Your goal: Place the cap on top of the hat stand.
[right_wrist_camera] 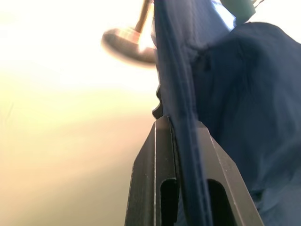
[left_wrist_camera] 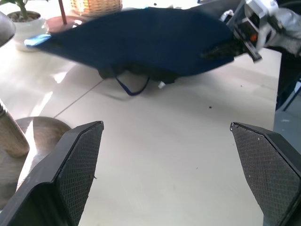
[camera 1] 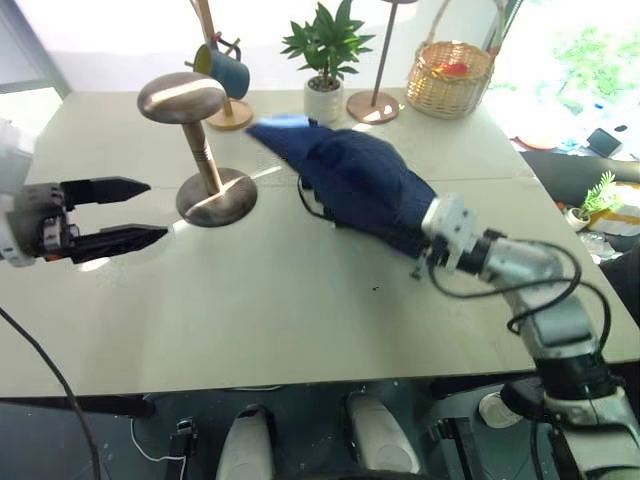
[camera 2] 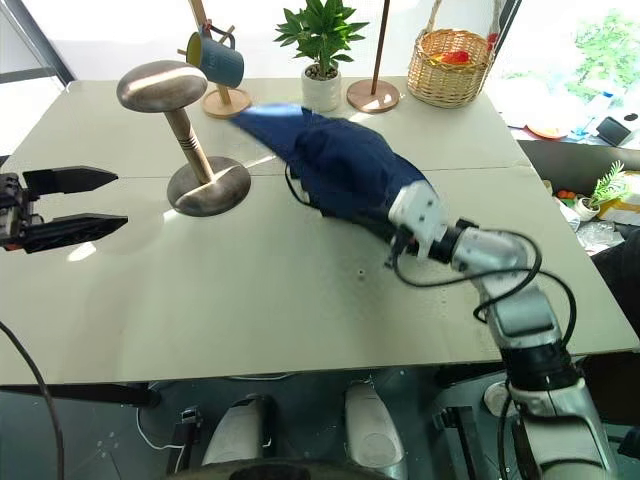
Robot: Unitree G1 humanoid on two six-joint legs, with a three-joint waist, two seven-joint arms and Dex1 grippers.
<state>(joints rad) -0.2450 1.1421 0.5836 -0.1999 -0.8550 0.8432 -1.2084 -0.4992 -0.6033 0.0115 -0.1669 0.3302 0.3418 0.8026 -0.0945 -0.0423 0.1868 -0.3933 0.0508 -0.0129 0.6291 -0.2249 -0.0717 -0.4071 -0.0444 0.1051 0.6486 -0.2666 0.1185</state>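
Two claws are in front of me. My right claw is clamped tight on the brim of the cap, with the navy fabric pinched between its two fingers, and most of the cap is lifted clear of the bench, stretching from the claw toward the far left. A thin cord dangles from under the cap toward the bench top. My left claw hangs spread wide and empty at the left side, pointing right toward the cap and well apart from it. The hat stand sits on the bench between the left claw and the cap, its top bare, with the cap's far tip near it. Farther back I see a mug tree, a potted plant and a basket.
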